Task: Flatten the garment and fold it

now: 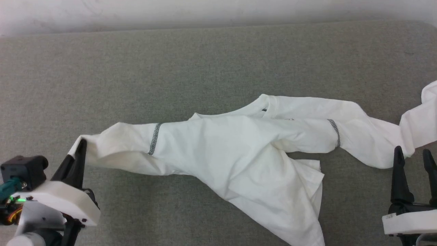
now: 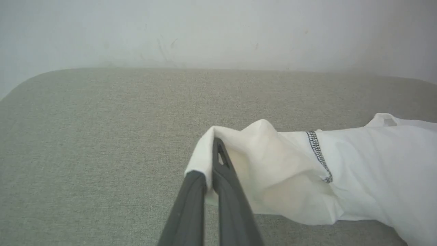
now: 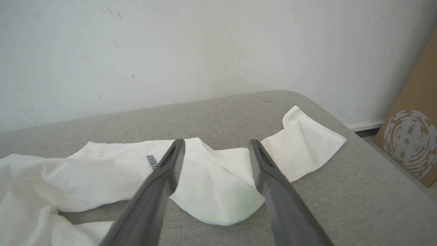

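Grey padded surface (image 1: pixel 205 61) stretches wide beyond the shirt (image 1: pixel 222 143). Left gripper (image 1: pixel 81 147) pinches its sleeve end; right gripper (image 1: pixel 411 153) gapes empty, seemingly just above the other sleeve.

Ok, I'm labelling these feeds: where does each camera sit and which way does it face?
Head view: on the head, facing forward and down at the garment on the grey surface; left tool lower left, right tool lower right.
Left wrist view: on the left wrist, facing the wall along its shut fingers pinching a sleeve end.
Right wrist view: on the right wrist, facing the wall between its open fingers, over the other sleeve.
Shared: head and left wrist views show the same stitched seam.
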